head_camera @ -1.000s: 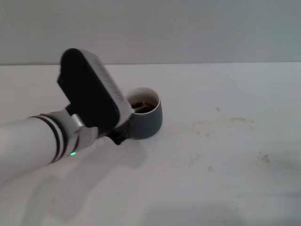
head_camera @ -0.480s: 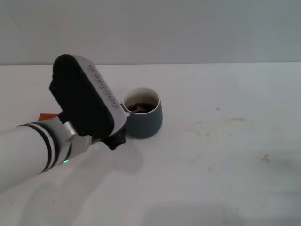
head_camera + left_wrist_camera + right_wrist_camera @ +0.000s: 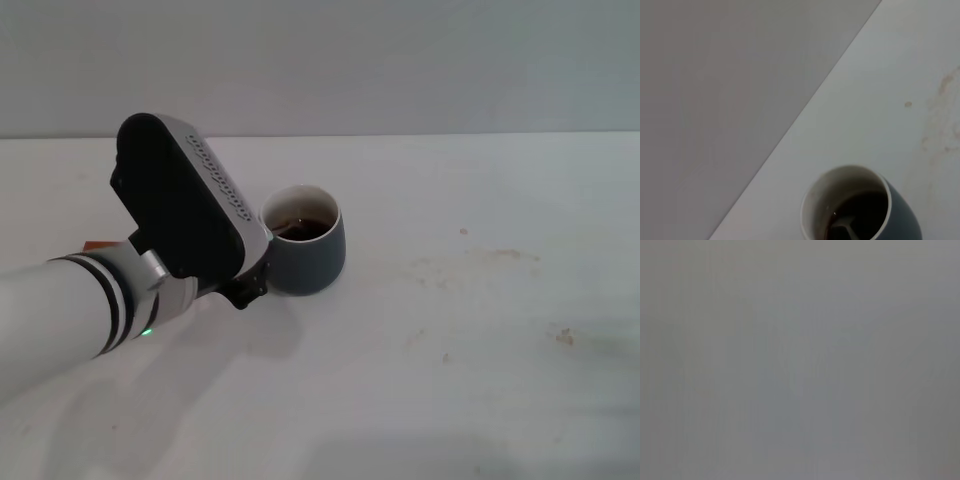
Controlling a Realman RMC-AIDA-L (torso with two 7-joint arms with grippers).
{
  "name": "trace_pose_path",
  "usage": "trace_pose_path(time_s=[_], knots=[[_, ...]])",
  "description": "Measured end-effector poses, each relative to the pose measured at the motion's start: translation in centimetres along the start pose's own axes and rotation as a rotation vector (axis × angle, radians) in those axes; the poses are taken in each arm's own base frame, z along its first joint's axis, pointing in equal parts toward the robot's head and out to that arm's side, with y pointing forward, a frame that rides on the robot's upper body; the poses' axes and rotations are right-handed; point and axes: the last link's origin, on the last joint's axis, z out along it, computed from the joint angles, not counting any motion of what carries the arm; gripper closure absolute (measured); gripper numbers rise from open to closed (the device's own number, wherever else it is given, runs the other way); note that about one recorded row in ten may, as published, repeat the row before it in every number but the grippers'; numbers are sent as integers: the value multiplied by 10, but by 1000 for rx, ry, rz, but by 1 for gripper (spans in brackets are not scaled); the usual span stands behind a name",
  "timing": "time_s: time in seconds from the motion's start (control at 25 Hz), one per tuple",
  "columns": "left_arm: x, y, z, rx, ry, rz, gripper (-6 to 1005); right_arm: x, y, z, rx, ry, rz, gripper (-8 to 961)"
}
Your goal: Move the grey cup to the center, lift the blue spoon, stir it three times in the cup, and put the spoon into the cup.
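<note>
A pale worktop (image 3: 480, 330) runs to a grey wall. The grey cup (image 3: 305, 252) stands left of the middle, with the blue spoon (image 3: 845, 231) inside it in dark liquid. The left pincer (image 3: 245, 290) sits just beside the cup's left side; I cannot tell whether it is clenched, since the wrist housing hides it. The right arm is out of sight.

Soft, even, rather dim light from above. The left arm (image 3: 90, 300) throws a faint blurred shadow on the table (image 3: 480, 330), toward the robot. No glare. The head view is slightly soft; the cup (image 3: 850, 210) close to the left wrist is blurred; the right wrist view is plain featureless grey
</note>
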Motion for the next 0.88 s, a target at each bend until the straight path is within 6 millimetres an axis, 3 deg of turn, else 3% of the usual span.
trace_pose_path(time_s=[0.36, 0.68, 0.8, 0.88], knots=[[11, 9, 3, 16, 83, 11, 744, 2, -6, -3, 10, 10, -16, 954], [23, 4, -2, 56, 154, -6, 543, 1, -8, -3, 16, 10, -23, 954], [30, -13, -14, 184, 293, -88, 467, 1, -11, -4, 25, 8, -30, 954], [28, -29, -26, 315, 418, -162, 361, 1, -12, -4, 28, 6, -34, 954]])
